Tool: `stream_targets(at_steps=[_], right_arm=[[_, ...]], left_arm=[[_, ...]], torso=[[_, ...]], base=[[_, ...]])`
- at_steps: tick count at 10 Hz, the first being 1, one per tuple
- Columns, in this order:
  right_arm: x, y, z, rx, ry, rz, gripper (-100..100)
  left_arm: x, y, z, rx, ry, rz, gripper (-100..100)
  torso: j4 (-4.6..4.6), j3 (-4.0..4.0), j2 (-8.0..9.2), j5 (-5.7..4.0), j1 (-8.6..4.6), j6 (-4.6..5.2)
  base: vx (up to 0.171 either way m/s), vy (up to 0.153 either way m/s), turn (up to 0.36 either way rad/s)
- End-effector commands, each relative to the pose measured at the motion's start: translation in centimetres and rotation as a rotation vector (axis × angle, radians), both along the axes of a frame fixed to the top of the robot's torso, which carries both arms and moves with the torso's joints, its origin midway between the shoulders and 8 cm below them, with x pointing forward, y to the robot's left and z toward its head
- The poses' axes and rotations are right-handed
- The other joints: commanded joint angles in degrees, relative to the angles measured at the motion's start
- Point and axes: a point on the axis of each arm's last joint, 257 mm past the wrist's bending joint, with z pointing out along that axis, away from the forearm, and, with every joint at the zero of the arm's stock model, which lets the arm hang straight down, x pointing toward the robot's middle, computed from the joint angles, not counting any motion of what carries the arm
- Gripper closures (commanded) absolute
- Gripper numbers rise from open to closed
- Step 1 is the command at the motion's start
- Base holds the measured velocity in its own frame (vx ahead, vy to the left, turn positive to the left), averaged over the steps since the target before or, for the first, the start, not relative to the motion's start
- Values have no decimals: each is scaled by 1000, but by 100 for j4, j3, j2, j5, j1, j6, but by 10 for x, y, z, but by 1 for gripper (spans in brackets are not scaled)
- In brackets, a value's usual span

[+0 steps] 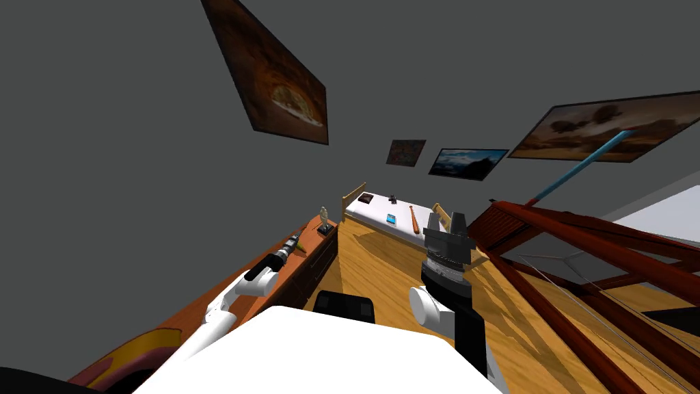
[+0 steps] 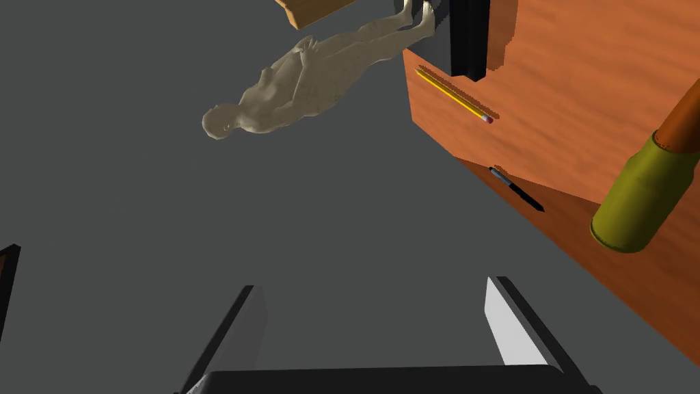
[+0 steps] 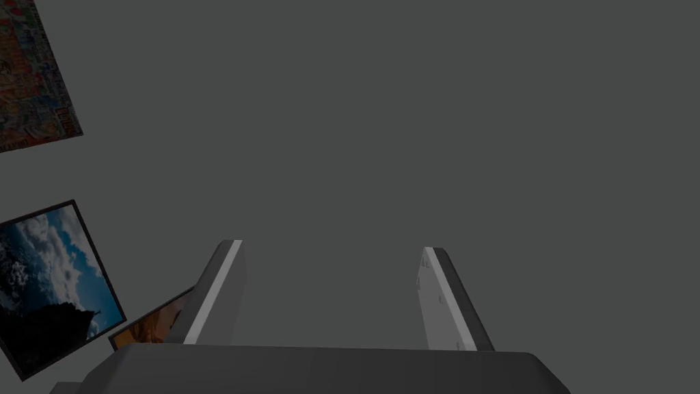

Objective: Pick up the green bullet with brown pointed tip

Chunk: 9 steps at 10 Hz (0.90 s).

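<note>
The bullet, olive green with a brown pointed tip, lies on the orange-brown cabinet top. In the left wrist view it sits off to one side of my left gripper, beyond the lighter finger and apart from it. That gripper is open with nothing between its fingers, and grey wall lies ahead of it. The head view shows my left gripper stretched out over the cabinet along the wall. My right gripper is raised over the floor, open and empty.
On the cabinet beyond the bullet lie a dark pen and a yellow pencil. A pale human figurine stands on a dark base at the far end. A bed with small items is farther off, and a red-brown wooden frame is at the right.
</note>
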Motion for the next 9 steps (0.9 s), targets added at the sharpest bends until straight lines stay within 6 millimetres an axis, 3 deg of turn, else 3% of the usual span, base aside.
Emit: stream_targets(at_steps=[1,2,3,4,5,7,8,9], right_arm=[[0,0,0,0,0,0,0],[0,0,0,0,0,0,0],[0,0,0,0,0,0,0],[0,0,0,0,0,0,0],[0,0,0,0,0,0,0],[0,0,0,0,0,0,0],[0,0,0,0,0,0,0],[0,0,0,0,0,0,0]], left_arm=[[-11,10,-28,1,84,12,-100],[-21,17,-46,-1,142,20,-100],[-23,18,-49,-1,150,23,-100],[-35,26,-69,-4,215,35,-100],[-35,26,-69,-4,215,35,-100],[-64,42,-107,-14,340,62,-100],[-64,42,-107,-14,340,62,-100],[-78,47,-122,-21,394,74,-100]], torso=[[0,0,0,0,0,0],[0,-1,-2,0,-1,3],[-1,-4,-8,1,6,3],[-2,-4,-7,1,6,-3],[-2,-5,-9,1,2,1],[-2,-5,-10,0,3,2],[-3,-8,-15,2,13,0],[-3,-9,-15,2,10,-3]], base=[[17,26,-234],[36,46,-331],[29,46,-92],[31,32,-152],[25,31,-107],[44,56,-240],[45,60,-107],[39,52,-159]])
